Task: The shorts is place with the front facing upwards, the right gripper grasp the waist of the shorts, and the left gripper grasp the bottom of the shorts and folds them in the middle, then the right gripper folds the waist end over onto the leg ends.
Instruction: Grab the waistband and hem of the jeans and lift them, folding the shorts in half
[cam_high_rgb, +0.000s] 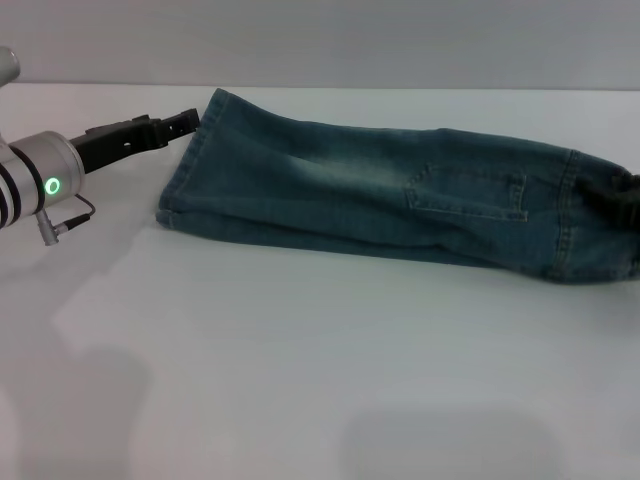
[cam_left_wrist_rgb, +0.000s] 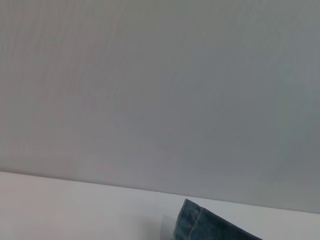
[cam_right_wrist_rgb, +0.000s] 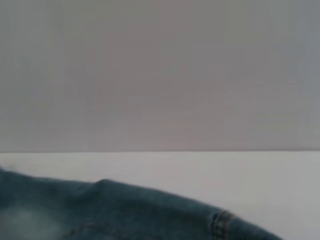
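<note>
The left arm reaches in from the robot's left, its silver wrist (cam_high_rgb: 40, 175) with a green light lying low over the white table (cam_high_rgb: 300, 380) and angled toward the far side. The left end effector (cam_high_rgb: 185, 121) stretches out nearly level, its black tips touching or just beside the far corner of the leg ends (cam_high_rgb: 190, 160). Whether its fingers are apart or together around the hem cannot be told from the head view, and the left wrist view shows only a stitched denim corner against the table and the wall.

The right end effector (cam_high_rgb: 622, 193) shows only as a dark shape at the waist (cam_high_rgb: 600, 225), at the right edge of the head view. It sits against the gathered band, but whether it is clamped on the cloth cannot be told.

The shorts (cam_high_rgb: 380, 195) lie flat on the table, already folded lengthwise so that one leg lies over the other, a stitched pocket (cam_high_rgb: 468, 192) facing up. Their long axis runs across the table from left to right, slanting slightly nearer toward the right. The hems point to the robot's left and the waist to its right. A pale faded patch (cam_high_rgb: 335, 155) marks the upper thigh. The right wrist view shows the denim's upper edge and a seam against the white table.
</note>
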